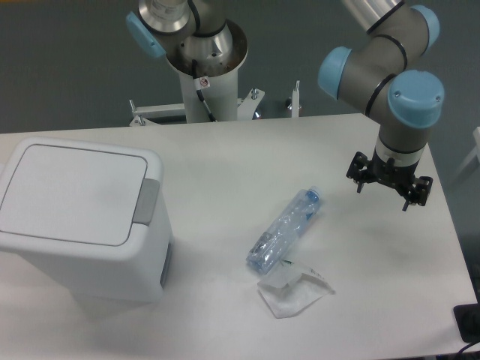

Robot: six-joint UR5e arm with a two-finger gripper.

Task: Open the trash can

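White plastic is what we're after: the trash can (79,217) sits at the near-left of the table (217,165), lid flat and closed, with its grey push-button latch (145,201) on the right edge of the lid. Our gripper (388,189) hangs over the far-right side, well apart from the bin, holding nothing; fingers point down, but we can't tell from this angle whether they're apart or together. A crushed clear bottle (285,229) and a crumpled plastic bag (294,289) lie between the two, nearer the front. So we reckon the job hasn't started. Best bet: travel left above the bottle, come down square on the latch, and press straight so the fingertip doesn't skid onto the lid.
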